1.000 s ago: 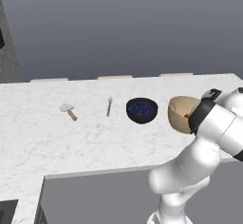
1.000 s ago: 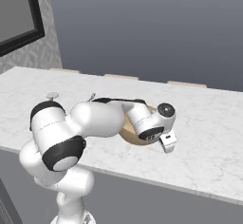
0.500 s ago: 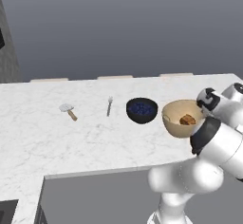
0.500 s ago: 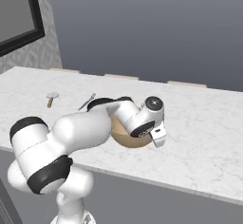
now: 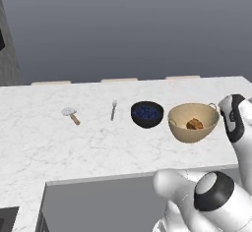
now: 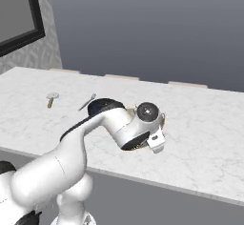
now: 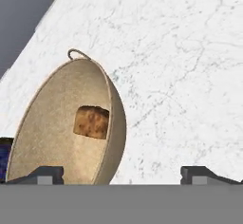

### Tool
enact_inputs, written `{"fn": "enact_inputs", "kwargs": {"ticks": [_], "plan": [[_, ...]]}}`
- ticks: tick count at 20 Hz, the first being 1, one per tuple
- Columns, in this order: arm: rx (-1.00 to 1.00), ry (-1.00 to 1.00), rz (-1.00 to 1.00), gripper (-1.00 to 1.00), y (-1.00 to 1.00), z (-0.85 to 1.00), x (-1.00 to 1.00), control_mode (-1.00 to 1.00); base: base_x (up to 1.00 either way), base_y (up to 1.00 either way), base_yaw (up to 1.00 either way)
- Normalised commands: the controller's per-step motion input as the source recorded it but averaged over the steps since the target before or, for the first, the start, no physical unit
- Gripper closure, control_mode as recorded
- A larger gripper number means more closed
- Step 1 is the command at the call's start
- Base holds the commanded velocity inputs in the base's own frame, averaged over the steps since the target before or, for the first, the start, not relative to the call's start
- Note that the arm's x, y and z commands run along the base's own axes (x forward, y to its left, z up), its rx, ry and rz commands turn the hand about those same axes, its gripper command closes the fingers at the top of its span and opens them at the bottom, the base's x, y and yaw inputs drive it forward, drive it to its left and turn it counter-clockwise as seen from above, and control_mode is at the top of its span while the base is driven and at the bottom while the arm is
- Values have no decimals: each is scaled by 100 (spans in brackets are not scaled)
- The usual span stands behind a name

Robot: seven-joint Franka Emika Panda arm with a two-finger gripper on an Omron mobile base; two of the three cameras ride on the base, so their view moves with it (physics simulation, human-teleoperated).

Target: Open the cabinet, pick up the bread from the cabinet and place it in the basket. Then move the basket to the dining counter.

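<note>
The tan, round bowl-shaped basket (image 5: pixel 193 122) with small loop handles sits on the broad white marble-look dining counter (image 5: pixel 59 147) with grey veins, near its right end and toward the near edge. The small brown crusty bread (image 5: pixel 195 124) lies inside the basket, on its inner wall. In the hand view the two-finger gripper (image 7: pixel 122 174) has its dark tips spread wide with nothing between them; the basket (image 7: pixel 71 128) lies ahead of the left tip, its rim reaching that tip, and the bread (image 7: pixel 91 122) sits beyond it, clear of both fingers. Just left of the basket stands a small dark bowl of blueberries (image 5: pixel 146 114), close to it. Further left lie a grey metal fork (image 5: pixel 113 110) and a small round-headed utensil with a wooden handle (image 5: pixel 70 114). No readable writing or labels on anything.
</note>
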Motion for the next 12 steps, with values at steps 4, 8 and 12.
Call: {"fn": "enact_inputs", "kwargs": {"ticks": [4, 8, 12], "plan": [[-8, -19, 14, -100, 73, 62, -96, -100, 0, 0, 0], [-18, -8, 19, -100, 100, 48, -62, -100, 0, 0, 0], [-32, 1, 17, -100, 100, 77, -33, -100, 0, 0, 0]]}}
